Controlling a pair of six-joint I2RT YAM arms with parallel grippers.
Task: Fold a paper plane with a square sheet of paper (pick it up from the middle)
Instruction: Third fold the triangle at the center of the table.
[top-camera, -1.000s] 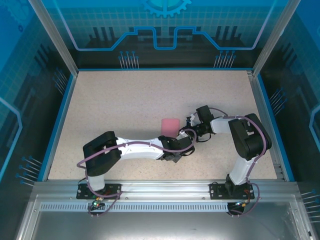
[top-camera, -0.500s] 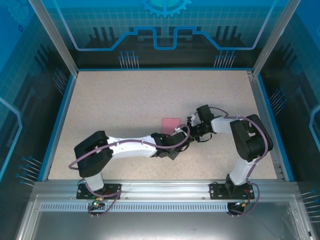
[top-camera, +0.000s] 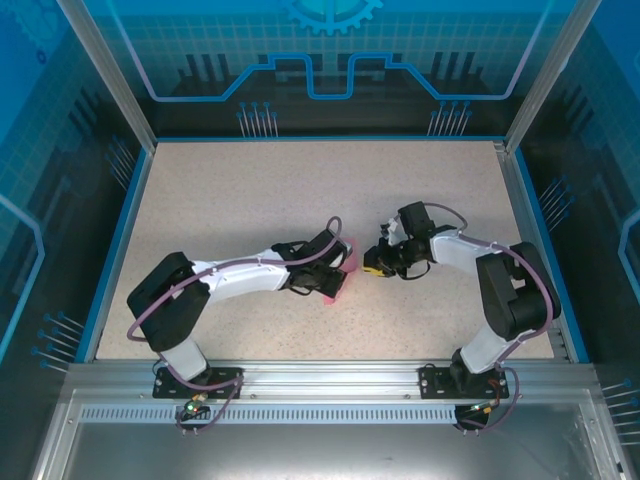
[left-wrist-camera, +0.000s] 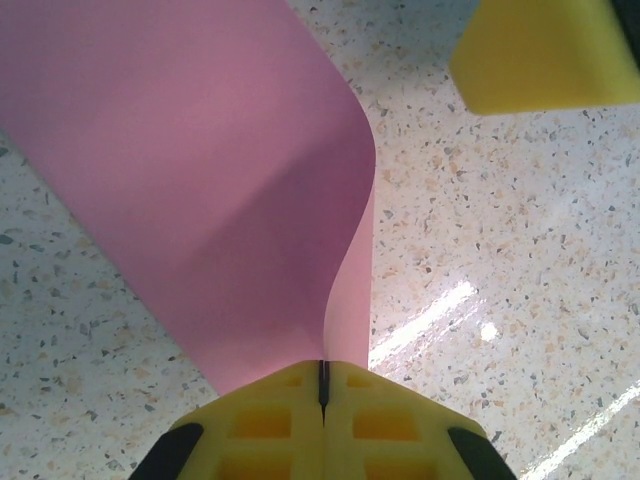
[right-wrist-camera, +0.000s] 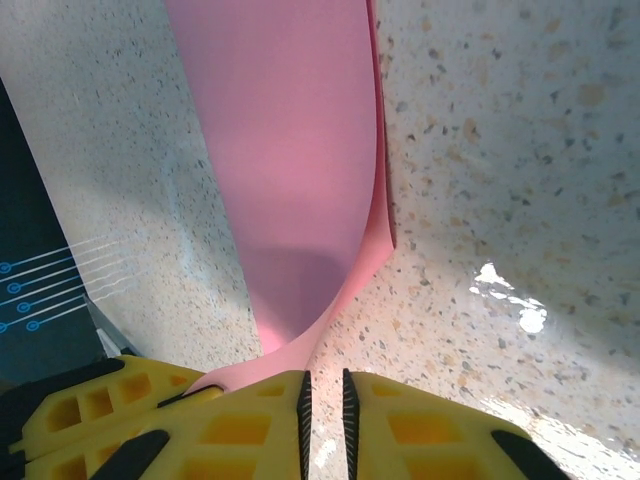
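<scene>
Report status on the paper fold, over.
Left gripper shut on the square sheet of paper. Sheet bowed into a curve, no plane yet. Right gripper nearly closed at the sheet's edge, grip unclear.

The square sheet of paper sits just right of the table's centre, between the 2 grippers: the left gripper reaches onto it from the left, and the right gripper is just beside it on the right.

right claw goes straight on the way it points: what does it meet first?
The pink paper: it starts right at the right claw tips, seemingly touching one finger. The left claw is shut on it.
</scene>
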